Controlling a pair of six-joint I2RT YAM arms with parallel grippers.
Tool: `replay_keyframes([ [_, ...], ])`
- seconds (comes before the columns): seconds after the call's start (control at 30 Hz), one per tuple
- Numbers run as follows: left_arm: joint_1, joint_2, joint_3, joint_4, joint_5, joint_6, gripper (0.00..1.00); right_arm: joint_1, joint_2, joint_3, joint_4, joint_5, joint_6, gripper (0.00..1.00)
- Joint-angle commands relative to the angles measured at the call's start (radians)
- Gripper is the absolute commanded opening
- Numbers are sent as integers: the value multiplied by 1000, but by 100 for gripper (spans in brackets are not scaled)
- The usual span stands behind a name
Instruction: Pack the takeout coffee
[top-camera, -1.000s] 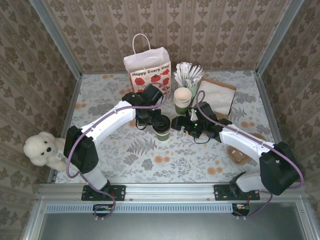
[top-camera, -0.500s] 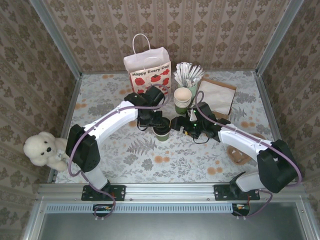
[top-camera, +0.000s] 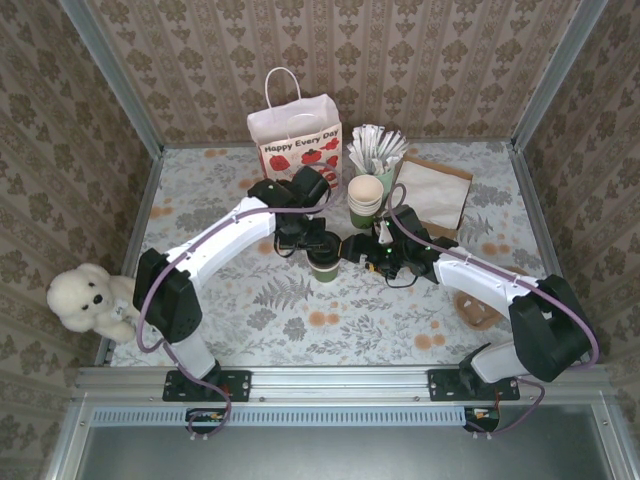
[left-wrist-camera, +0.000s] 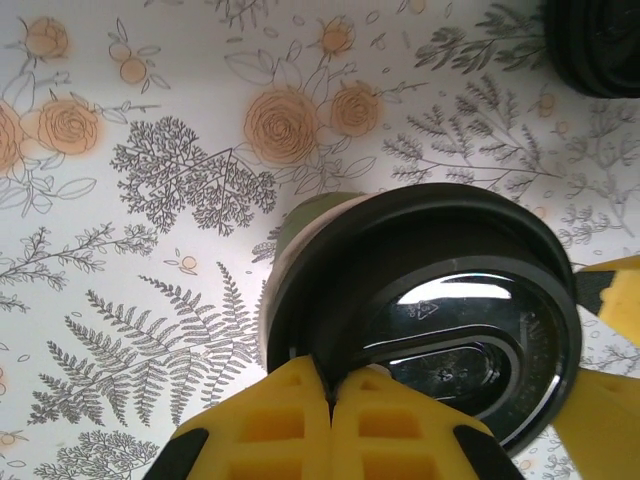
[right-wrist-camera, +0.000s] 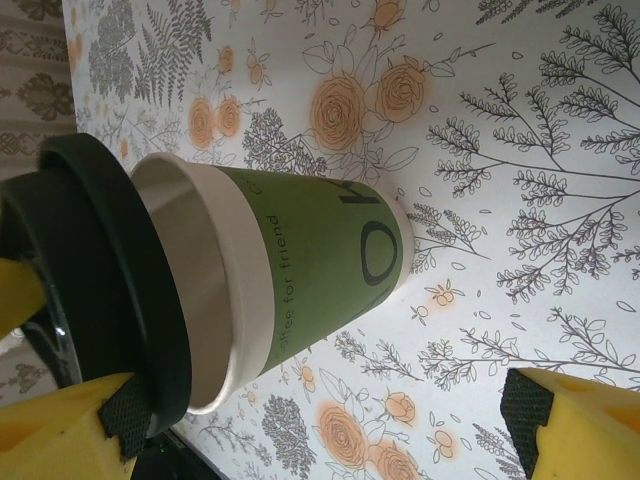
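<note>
Back of table crowded: gift bag (top-camera: 296, 135), cup stack (top-camera: 365, 200), stirrer holder (top-camera: 377, 150) and brown paper bag (top-camera: 437, 190) sit close together. Centre blocked: left arm (top-camera: 220, 240) and right arm (top-camera: 480, 280) meet at takeout coffee (top-camera: 323, 264). Open tablecloth (top-camera: 290, 320) in front and far left. Teddy bear (top-camera: 88, 298) at left edge.

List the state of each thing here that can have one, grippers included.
small green paper cup: upright on the table, mouth partly uncovered.
round black plastic lid: tilted over the cup's mouth, not pressed on.
left gripper: shut on the lid's rim.
right gripper: open, both fingers to the right of the cup.
white paper gift bag: standing upright.
stack of lidless green cups: upright.
</note>
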Motion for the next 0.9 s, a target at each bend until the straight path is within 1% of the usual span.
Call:
replay_keyframes([
  [0.0,-9,12,34,-59,-16,26,0,-5,4,0,4,-22,17,93],
  [0.23,-17,22,20,-68,-12,22,0,-5,6,-1,-1,-22,16,93],
  [0.4,-16,24,-17,-40,7,12,0,-5,4,-1,-6,-19,15,93],
  [0.67,-16,21,-27,-41,-23,12,0,-5,2,-5,-12,-13,14,93],
  [0.87,-17,22,-32,-27,-21,12,0,-4,4,-5,-11,-15,15,93],
])
